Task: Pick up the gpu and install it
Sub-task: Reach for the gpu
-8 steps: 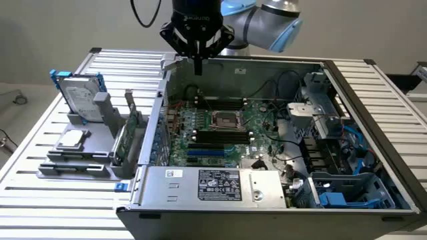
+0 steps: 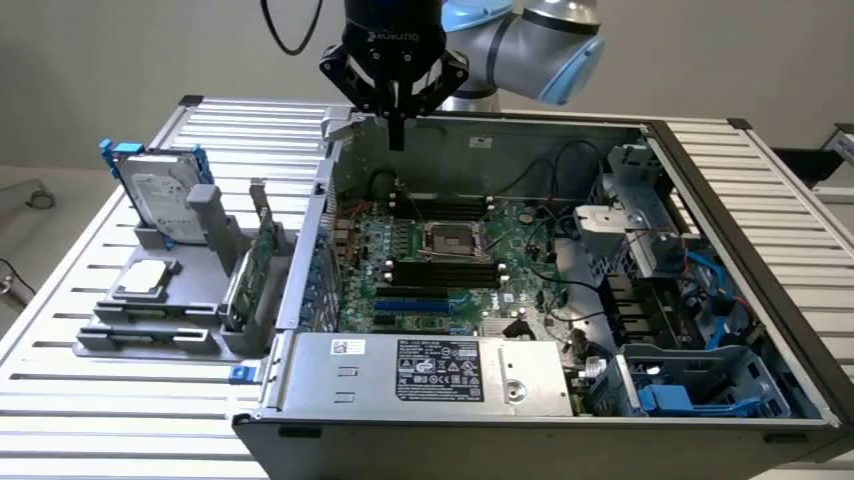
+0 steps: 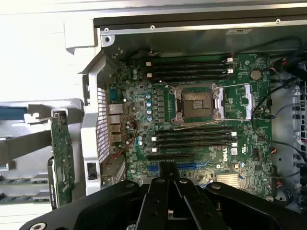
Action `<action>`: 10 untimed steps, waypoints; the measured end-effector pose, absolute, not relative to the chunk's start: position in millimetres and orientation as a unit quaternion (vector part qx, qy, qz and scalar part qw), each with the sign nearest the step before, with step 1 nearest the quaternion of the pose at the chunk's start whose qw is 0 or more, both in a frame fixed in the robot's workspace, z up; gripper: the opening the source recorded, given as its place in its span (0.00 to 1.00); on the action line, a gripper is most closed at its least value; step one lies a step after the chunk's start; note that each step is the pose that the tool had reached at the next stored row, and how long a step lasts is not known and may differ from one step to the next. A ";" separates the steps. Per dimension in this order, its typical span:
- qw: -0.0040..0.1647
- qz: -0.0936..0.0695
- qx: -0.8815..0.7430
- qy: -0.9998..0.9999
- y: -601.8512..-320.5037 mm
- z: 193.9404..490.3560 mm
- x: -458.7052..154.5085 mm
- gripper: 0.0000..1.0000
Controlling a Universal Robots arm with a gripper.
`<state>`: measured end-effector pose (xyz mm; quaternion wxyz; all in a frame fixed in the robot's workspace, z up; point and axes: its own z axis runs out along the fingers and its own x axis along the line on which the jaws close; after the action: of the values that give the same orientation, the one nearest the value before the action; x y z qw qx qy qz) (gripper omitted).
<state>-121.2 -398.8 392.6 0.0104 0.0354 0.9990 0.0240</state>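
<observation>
The gpu (image 2: 254, 272) stands on edge in a grey holder (image 2: 160, 325) just outside the open computer case, at the exterior view's left; its green board and silver bracket end show. In the wrist view the gpu (image 3: 62, 151) appears as a green card beside the case's perforated wall. My gripper (image 2: 396, 135) hangs over the inside of the case, well above the motherboard (image 2: 501, 235), fingers shut together and holding nothing. The wrist view has the shut gripper (image 3: 168, 175) over the motherboard's (image 3: 242, 124) lower slots.
A silver hard drive in a blue frame (image 2: 160, 200) stands in the same holder. Inside the case are a CPU socket (image 2: 447, 240), black memory slots (image 3: 189, 69), blue slots (image 2: 407, 300), cables and drive cages (image 2: 647, 225), and a power supply (image 2: 427, 375) at the front.
</observation>
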 end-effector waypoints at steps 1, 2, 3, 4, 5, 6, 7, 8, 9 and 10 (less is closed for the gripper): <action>0.010 0.024 0.035 0.999 -398.8 392.6 -121.3 0.11; 0.010 0.024 0.035 0.999 -398.6 392.6 -122.0 0.11; 0.006 0.025 0.036 0.999 -398.3 392.6 -123.7 0.11; 0.004 0.026 0.036 0.999 -398.0 392.6 -126.2 0.11; 0.003 0.027 0.036 0.999 -397.7 392.5 -129.3 0.11; 0.003 0.028 0.036 0.999 -397.3 392.3 -133.5 0.11; 0.003 0.029 0.036 0.999 -396.8 391.9 -138.0 0.11; 0.003 0.029 0.036 0.999 -396.3 391.6 -142.5 0.11; 0.003 0.029 0.036 0.999 -395.8 391.2 -146.8 0.11; 0.003 0.029 0.036 0.999 -395.3 390.8 -151.7 0.11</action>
<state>-151.7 -395.3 390.8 0.0029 0.0356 0.9989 0.0291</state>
